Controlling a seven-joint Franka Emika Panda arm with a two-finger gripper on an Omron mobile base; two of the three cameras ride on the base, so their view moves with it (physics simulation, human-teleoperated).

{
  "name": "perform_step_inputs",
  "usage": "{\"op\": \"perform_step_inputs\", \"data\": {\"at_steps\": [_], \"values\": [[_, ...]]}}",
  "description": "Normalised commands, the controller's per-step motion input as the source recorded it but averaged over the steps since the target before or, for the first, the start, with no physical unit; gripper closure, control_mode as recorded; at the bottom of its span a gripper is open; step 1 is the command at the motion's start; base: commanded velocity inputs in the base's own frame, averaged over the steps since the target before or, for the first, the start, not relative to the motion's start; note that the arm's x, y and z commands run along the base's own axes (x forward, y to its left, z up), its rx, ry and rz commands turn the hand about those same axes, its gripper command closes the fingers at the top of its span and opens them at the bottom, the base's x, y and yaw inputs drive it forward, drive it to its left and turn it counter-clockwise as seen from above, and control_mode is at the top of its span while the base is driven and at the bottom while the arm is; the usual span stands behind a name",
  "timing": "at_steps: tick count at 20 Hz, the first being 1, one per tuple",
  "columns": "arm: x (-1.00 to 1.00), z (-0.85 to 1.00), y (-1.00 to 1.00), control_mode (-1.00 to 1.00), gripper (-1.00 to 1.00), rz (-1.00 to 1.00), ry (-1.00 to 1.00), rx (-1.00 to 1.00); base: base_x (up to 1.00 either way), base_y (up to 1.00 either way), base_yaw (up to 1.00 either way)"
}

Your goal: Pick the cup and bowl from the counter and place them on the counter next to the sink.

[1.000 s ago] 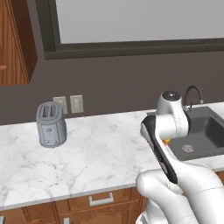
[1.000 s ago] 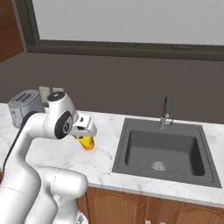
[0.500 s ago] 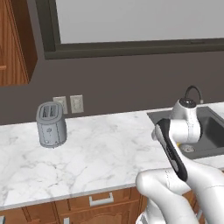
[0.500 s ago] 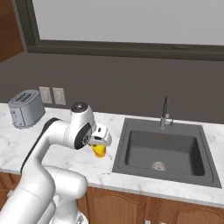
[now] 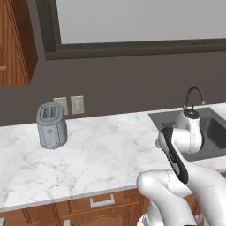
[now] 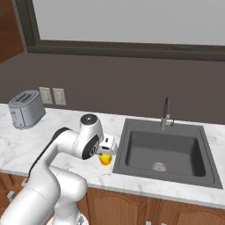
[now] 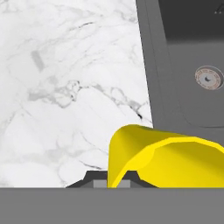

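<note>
Right base view shows the robot's dark two-finger pincer (image 6: 106,151) pinching a small yellow plastic cup (image 6: 105,158), which it holds low over the white marble table (image 6: 52,132), just beside the left rim of the dark grey rectangular sink (image 6: 165,151). In the hand view the yellow cup (image 7: 164,157) sits tilted between the fingers, with bare marble on one side of it and the sink wall (image 7: 151,65) on the other. I judge that the cup part is almost done: the cup is already at its place near the sink, but it is not yet set down and released. The bowl part remains; I cannot find the bowl. A grey metal toaster (image 5: 52,125) stands well apart from the sink. No brand, label or writing can be read anywhere.
</note>
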Motion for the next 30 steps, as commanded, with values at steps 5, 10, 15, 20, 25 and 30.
{"op": "perform_step_inputs", "data": {"at_steps": [5,10,15,20,25,30], "values": [[0.05,-0.11,0.0,-1.0,1.0,0.0,0.0,0.0,0.0,0.0,0.0],[0.13,-0.13,0.0,-1.0,1.0,0.0,0.01,0.0,0.0,0.0,0.0],[0.21,-0.2,0.01,-1.0,1.0,0.0,0.06,0.0,0.0,0.0,0.0],[0.06,-0.19,0.11,-1.0,1.0,0.0,0.12,0.0,0.0,0.0,0.0],[0.0,-0.13,0.09,-1.0,1.0,0.01,0.07,0.0,0.0,0.0,0.0],[0.0,-0.02,0.0,-1.0,1.0,0.0,0.01,0.0,0.0,0.0,0.0]]}}
